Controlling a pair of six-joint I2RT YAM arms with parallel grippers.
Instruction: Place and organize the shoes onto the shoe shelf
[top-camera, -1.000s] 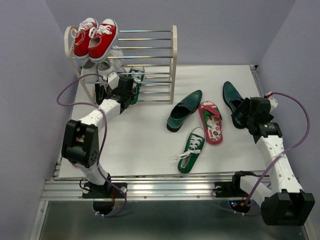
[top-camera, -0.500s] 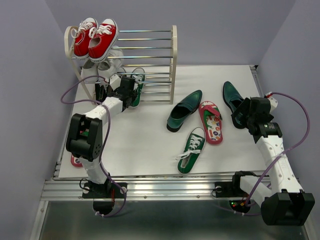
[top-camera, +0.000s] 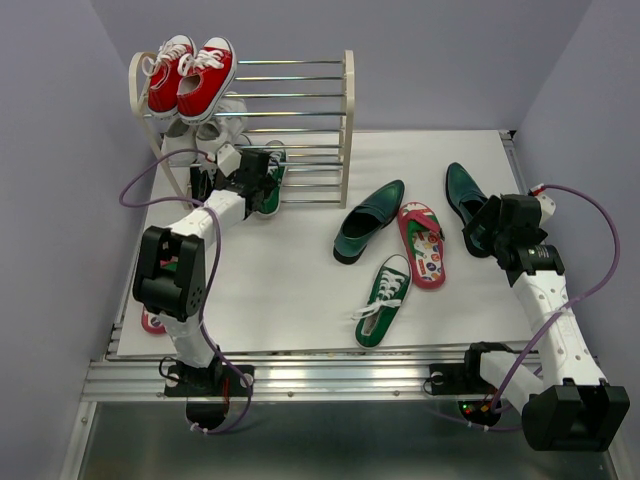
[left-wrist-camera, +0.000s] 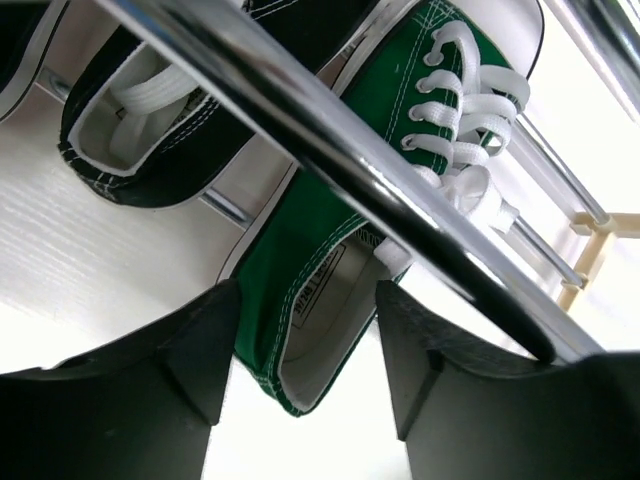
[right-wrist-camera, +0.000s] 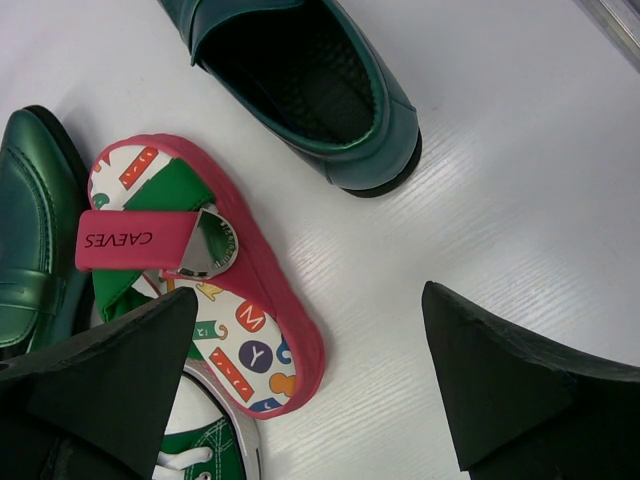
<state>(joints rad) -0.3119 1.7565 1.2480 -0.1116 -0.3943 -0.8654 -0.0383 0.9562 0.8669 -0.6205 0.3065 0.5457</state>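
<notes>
Progress early: one green sneaker (left-wrist-camera: 400, 110) lay on the shoe shelf's (top-camera: 347, 120) bottom rods. The left gripper (left-wrist-camera: 305, 300) straddled its heel; loose.

Left on the table (top-camera: 300, 260):
- second green sneaker (top-camera: 383, 300)
- two loafers (top-camera: 370, 220) (top-camera: 462, 190)
- two flip-flops (top-camera: 422, 243) (top-camera: 150, 322)

The right gripper (right-wrist-camera: 308, 290) hung wide open, empty, above the right-hand ones.

Top: high, from near edge, whole table (top-camera: 300, 290). Left wrist: close among shelf rods (left-wrist-camera: 300, 135). Right wrist: low over flip-flop (right-wrist-camera: 200, 280), shared overhead.
</notes>
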